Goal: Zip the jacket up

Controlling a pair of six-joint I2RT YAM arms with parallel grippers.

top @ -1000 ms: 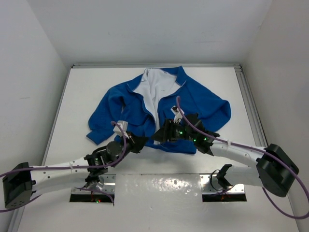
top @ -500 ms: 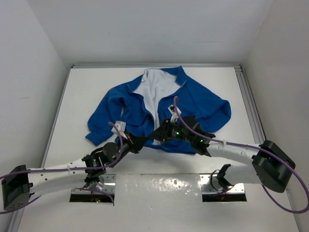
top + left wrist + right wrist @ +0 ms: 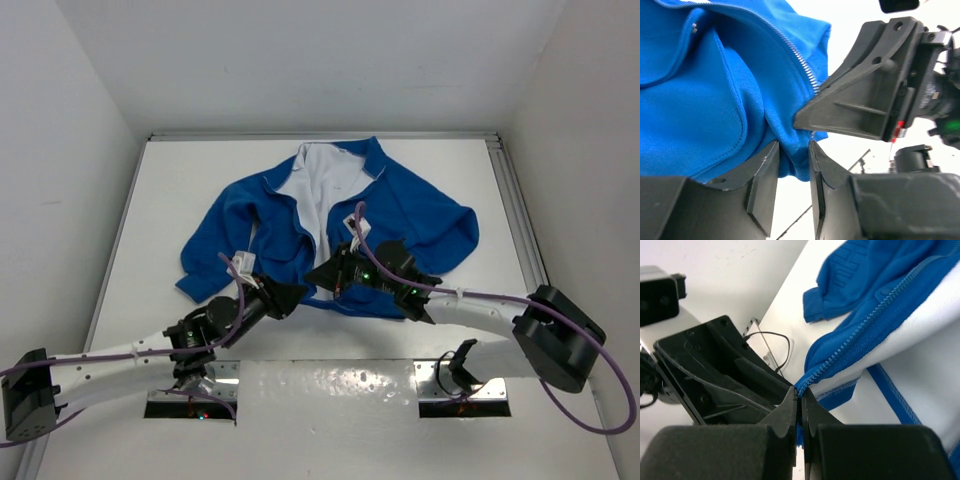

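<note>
The bright blue jacket [image 3: 400, 215] lies spread on the table, its front open on the white lining [image 3: 320, 185]. My two grippers meet at its near hem. The right gripper [image 3: 318, 274] is shut on the bottom end of one zipper edge [image 3: 860, 330], with the teeth running straight into its pinched tips [image 3: 800, 396]. The left gripper [image 3: 290, 297] sits just beside it. Its jaws [image 3: 792, 150] stand a little apart, and a fold of the same front panel [image 3: 700, 100] hangs between them. That panel's silver zipper [image 3: 800, 60] runs down to the right gripper's finger [image 3: 865, 105].
The white table [image 3: 180, 180] has walls on three sides and a metal rail [image 3: 515, 210] along its right edge. Both arm bases sit on plates [image 3: 460, 385] at the near edge. A thin cable [image 3: 775, 340] lies by the left arm.
The right gripper has moved slightly left and closed on the zipper edge. The left gripper's jaws, shut before, have parted around the fabric fold.
</note>
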